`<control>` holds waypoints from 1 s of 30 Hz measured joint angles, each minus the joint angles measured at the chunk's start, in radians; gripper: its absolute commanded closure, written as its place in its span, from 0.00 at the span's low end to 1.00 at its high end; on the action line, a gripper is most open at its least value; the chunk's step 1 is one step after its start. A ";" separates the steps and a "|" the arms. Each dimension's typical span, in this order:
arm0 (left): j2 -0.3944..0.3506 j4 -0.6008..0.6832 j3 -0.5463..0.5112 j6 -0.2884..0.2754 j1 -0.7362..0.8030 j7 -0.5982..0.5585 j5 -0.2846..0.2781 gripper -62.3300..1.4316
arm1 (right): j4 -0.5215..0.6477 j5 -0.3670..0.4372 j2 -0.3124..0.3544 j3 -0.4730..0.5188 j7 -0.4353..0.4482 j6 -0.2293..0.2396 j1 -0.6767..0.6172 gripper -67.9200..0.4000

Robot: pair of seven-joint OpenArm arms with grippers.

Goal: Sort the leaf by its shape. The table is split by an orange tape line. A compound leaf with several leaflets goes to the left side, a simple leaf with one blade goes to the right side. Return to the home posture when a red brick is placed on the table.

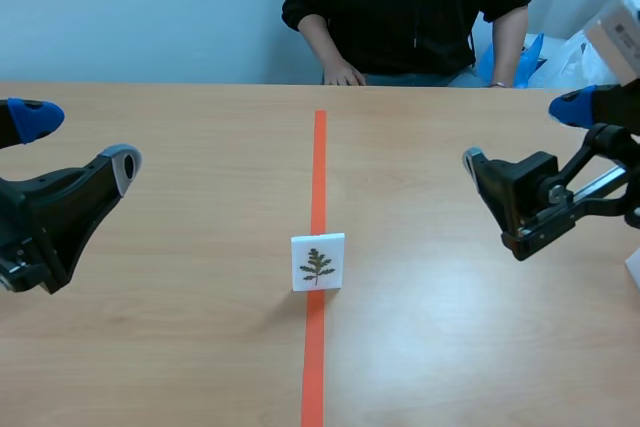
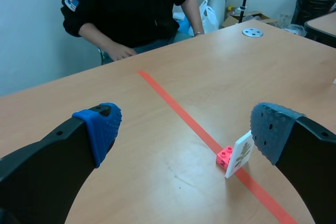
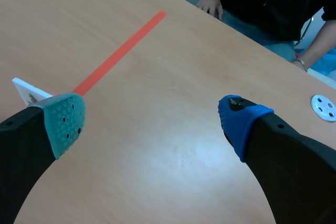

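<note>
1. The left tool [image 1: 78, 140] hangs wide open and empty over the left half of the counter [image 1: 180, 347]. The right tool [image 1: 525, 135] is just as wide and empty over the right half.
2. Between them, well apart from both, the leaf card [image 1: 318, 262] stands upright on the orange tape line [image 1: 319, 167]. A small pink block [image 2: 224, 156] touches its back.
3. The printed leaf seems to have several leaflets, so it is probably compound and belongs on the left.
4. Sorting has not yet begun. The next move calls for one tool, likely the left, to straddle the thin card without toppling it.
5. A person [image 1: 400, 7] sits at the far edge.
</note>
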 measured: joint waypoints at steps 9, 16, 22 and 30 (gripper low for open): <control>0.000 0.000 0.000 0.000 0.000 0.001 0.000 0.15 | -0.189 0.000 0.049 -0.041 -0.051 0.172 0.123 0.23; 0.000 0.000 0.000 0.000 0.000 0.000 0.000 0.15 | -0.387 -0.003 0.074 -0.143 -0.065 0.338 0.276 0.23; 0.000 0.000 0.000 0.000 0.000 0.000 0.000 0.15 | -0.518 -0.012 0.074 -0.282 -0.064 0.379 0.414 0.15; 0.000 0.000 0.000 0.000 0.000 0.000 0.000 0.15 | -0.681 -0.052 0.060 -0.472 -0.052 0.408 0.586 0.15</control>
